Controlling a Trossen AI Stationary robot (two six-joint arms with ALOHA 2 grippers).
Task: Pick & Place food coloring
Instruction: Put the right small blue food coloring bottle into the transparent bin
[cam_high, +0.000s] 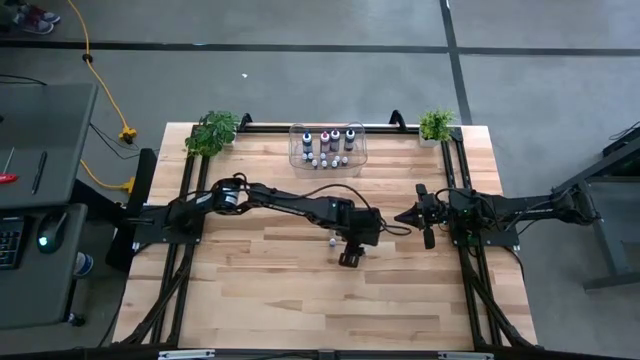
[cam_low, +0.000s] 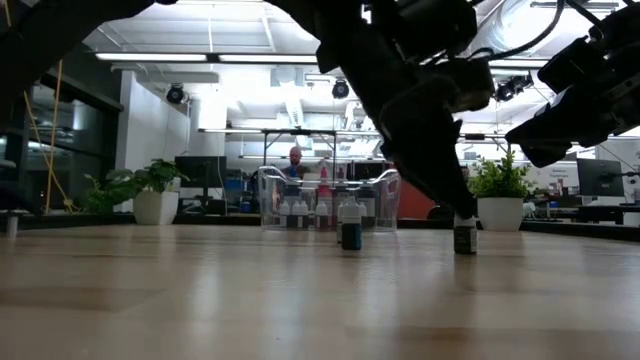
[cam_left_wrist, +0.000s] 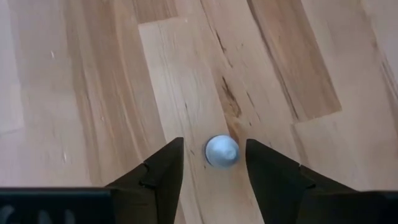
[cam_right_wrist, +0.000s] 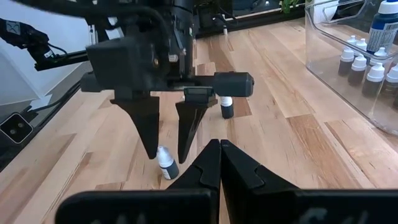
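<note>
Two small bottles of the food coloring stand outside the clear bin (cam_high: 296, 150), on the bare wood near the middle of the worktop (cam_high: 250, 290). One small bottle (cam_left_wrist: 222, 151) is right under the left gripper (cam_left_wrist: 214, 171); its fingers are apart and stand one on each side of the white cap, and from the left wrist view they do not seem to touch it yet. The second loose bottle (cam_right_wrist: 227, 107) stands a little toward the far edge of the worktop, close to the first but apart from it. To do this step well, I think the left gripper should go straight down with the cap kept in the middle between the fingers, because the bottle is light and narrow and a push from one finger only could tip it. The closing should be slow and low on the body, not on the round cap. The right gripper (cam_right_wrist: 219, 163) waits near the right edge of the worktop with its fingers together and holds nothing. The clear bin stands at the middle of the far edge, between two potted plants (cam_high: 212, 131). Inside it are several larger bottles with blue, pink and dark bodies in the back, and a row of small whitish bottles before them, all upright.
</note>
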